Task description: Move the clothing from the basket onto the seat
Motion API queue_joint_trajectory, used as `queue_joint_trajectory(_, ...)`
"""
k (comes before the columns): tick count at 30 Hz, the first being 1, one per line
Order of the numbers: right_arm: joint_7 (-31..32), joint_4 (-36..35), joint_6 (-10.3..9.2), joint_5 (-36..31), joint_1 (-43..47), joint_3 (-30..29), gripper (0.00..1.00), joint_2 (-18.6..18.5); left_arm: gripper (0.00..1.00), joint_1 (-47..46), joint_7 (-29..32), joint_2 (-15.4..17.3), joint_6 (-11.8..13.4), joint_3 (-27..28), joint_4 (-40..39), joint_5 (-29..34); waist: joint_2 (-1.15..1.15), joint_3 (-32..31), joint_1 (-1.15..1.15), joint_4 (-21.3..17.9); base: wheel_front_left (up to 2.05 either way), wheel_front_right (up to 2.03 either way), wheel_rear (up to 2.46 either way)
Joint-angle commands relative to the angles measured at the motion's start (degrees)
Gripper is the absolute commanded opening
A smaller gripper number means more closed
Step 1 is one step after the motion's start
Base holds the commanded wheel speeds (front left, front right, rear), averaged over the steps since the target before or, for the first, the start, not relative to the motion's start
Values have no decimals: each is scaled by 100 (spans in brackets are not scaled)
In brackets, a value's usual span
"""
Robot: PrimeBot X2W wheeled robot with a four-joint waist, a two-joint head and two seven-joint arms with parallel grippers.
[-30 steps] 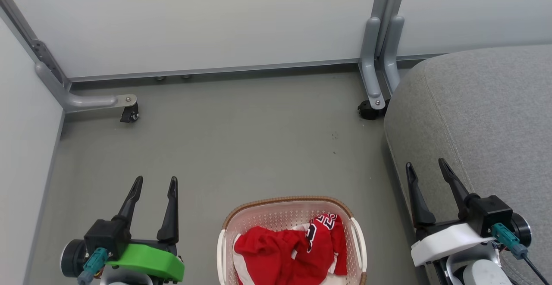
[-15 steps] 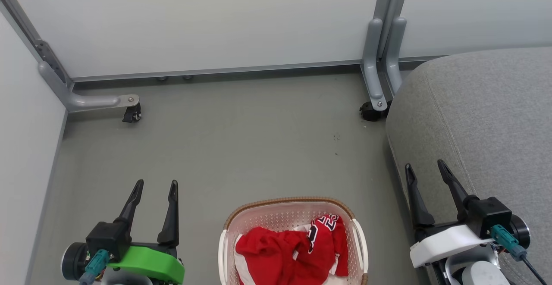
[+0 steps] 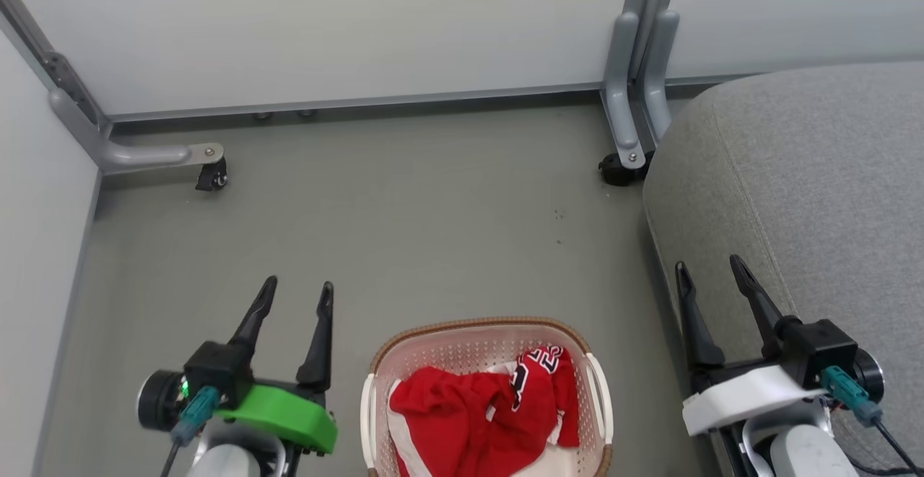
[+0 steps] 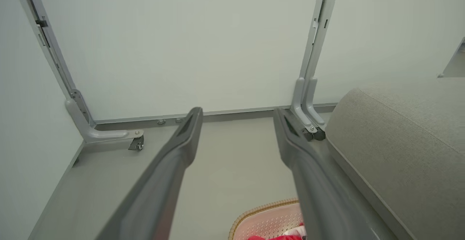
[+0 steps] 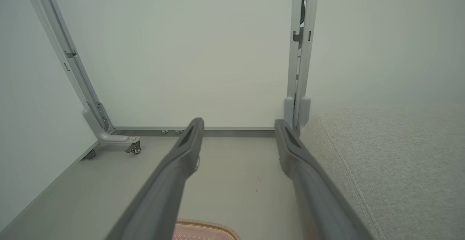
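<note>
Left jaws shifted nearer basket (image 3: 482,327), spread apart; clothing (image 3: 469,419) inside.

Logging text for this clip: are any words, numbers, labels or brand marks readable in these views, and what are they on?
red jersey in the laundry basket: black-and-white characters on a crumpled fold, partly hidden, not readable.
Basket walls and rim, grey seat cushion, left gripper, right gripper, wall panels: no text visible on any of them.
</note>
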Motion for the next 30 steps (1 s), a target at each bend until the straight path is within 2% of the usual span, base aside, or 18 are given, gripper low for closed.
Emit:
queue_joint_trajectory(1, -2, -54, 2, 24, -138, 30, 100, -9, 100, -234, -10, 42, -19, -133, 125, 74, 0, 235, 0, -82, 0, 0, 0)
queue_joint_trajectory(8, -25, -188, 1, 46, -613, 149, 100, -16, 100, -1243, -10, -21, -19, -1044, 1005, 7, 0, 1085, 0, -349, 0, 0, 0)
queue_joint_trajectory(15, -31, -309, 1, 137, -1175, 182, 100, 14, 100, -2230, -10, -146, -18, -1825, 2482, 53, 0, 2144, 0, -642, 0, 0, 0)
queue_joint_trajectory(22, -32, -502, 1, 229, -1661, 222, 100, 36, 100, -3143, 245, -237, -18, -2656, 3796, 57, 0, 3139, 0, -902, 0, 0, 0)
queue_joint_trajectory(30, -32, -617, 1, 578, -2046, 274, 100, 46, 100, -3899, 460, -140, -18, -3515, 4617, 97, 0, 3984, 0, -1187, 0, 0, 0)
